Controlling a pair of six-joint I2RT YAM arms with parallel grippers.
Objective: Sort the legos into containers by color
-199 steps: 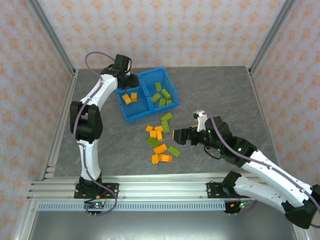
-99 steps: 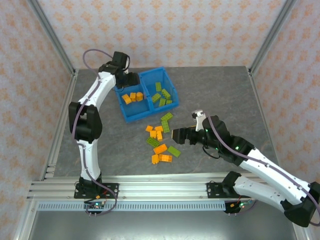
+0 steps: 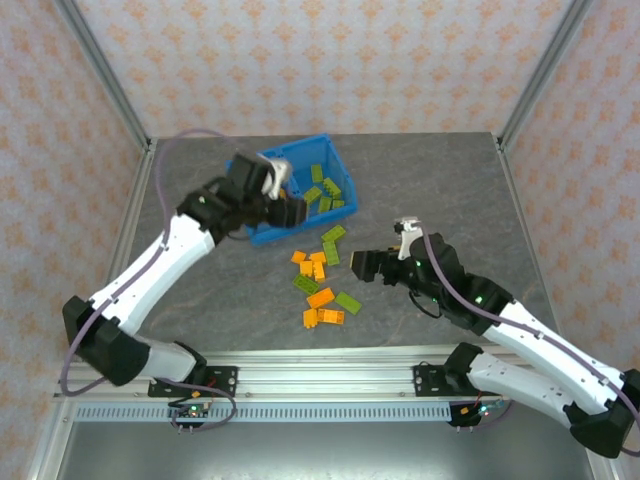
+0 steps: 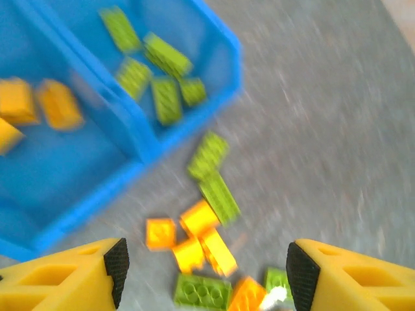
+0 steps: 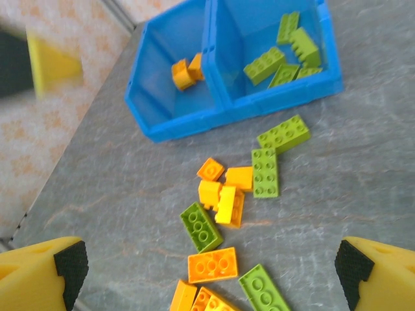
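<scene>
Blue bin (image 5: 279,97), long axis aslant left-right; legos (image 5: 264,172) loose beside; left gripper (image 4: 207,275), right gripper (image 5: 207,272) spread.

Grey mottled table (image 3: 430,180), peach patterned walls (image 3: 330,60)

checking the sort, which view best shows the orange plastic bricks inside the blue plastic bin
Right wrist: the orange plastic bricks lie sharp in the blue plastic bin. The left wrist view blurs them at its edge; from the top, the left arm hangs over them.

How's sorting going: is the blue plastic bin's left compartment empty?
Not empty: small orange studded bricks lie in that left compartment.
</scene>
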